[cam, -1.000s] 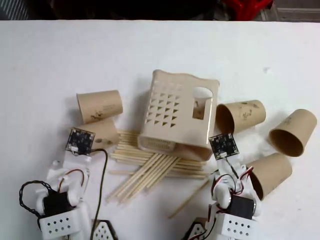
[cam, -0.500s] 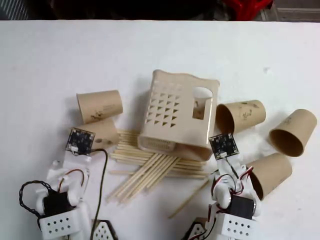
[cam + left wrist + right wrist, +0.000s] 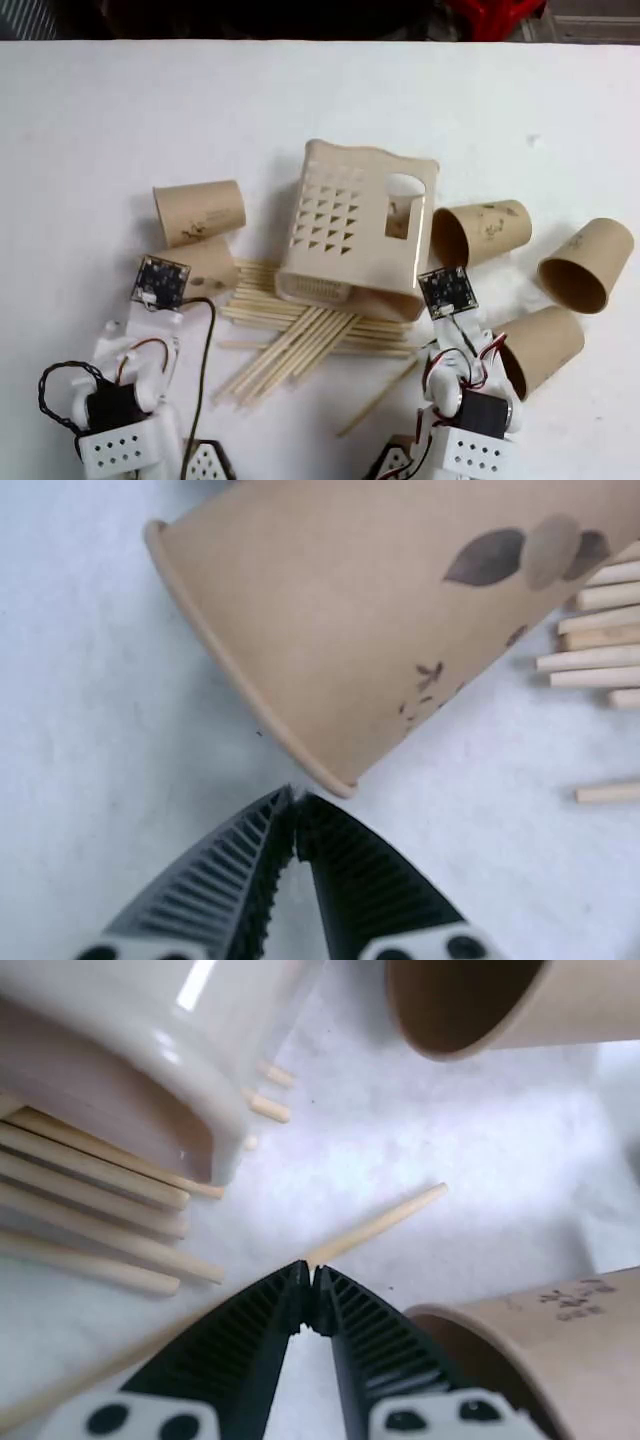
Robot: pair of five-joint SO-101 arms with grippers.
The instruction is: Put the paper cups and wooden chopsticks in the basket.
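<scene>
The basket lies tipped over mid-table, resting on the wooden chopsticks, which fan out toward the near edge. Five paper cups lie on their sides: two left of the basket, three right of it. The left gripper is pressed together and empty, its tips just beside the rim of one cup — perhaps touching it. The right gripper is likewise closed on nothing, its tips over a loose chopstick.
</scene>
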